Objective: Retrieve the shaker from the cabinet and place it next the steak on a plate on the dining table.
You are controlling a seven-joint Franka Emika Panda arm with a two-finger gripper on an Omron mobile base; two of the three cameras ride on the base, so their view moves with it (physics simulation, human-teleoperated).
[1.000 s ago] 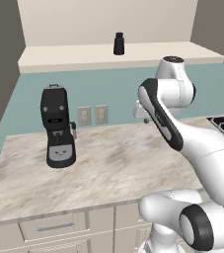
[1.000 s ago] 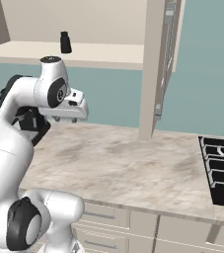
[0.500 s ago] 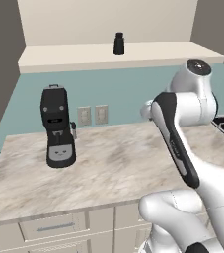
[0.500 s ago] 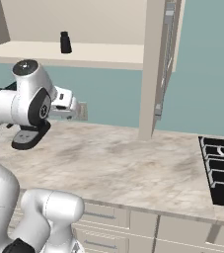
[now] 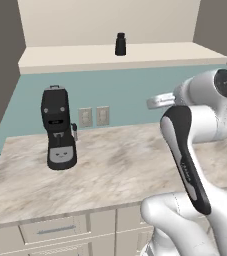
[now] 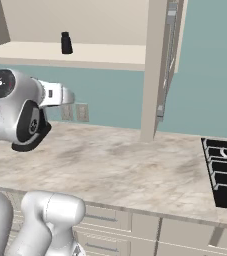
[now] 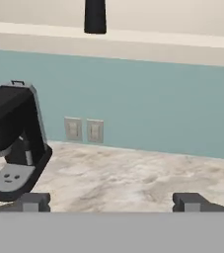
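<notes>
Fingers (image 7: 33, 201) stand wide apart with nothing between them. High above them, the shaker (image 7: 94, 16) stands upright on the cabinet (image 5: 135, 54) shelf; a coffee machine (image 7: 12, 141) sits to their left.

A black coffee machine (image 5: 58, 130) stands on the marbled surface (image 5: 115, 165). Two wall outlets (image 5: 94, 116) sit behind it. A stove (image 6: 224, 172) lies at the surface's far end.
</notes>
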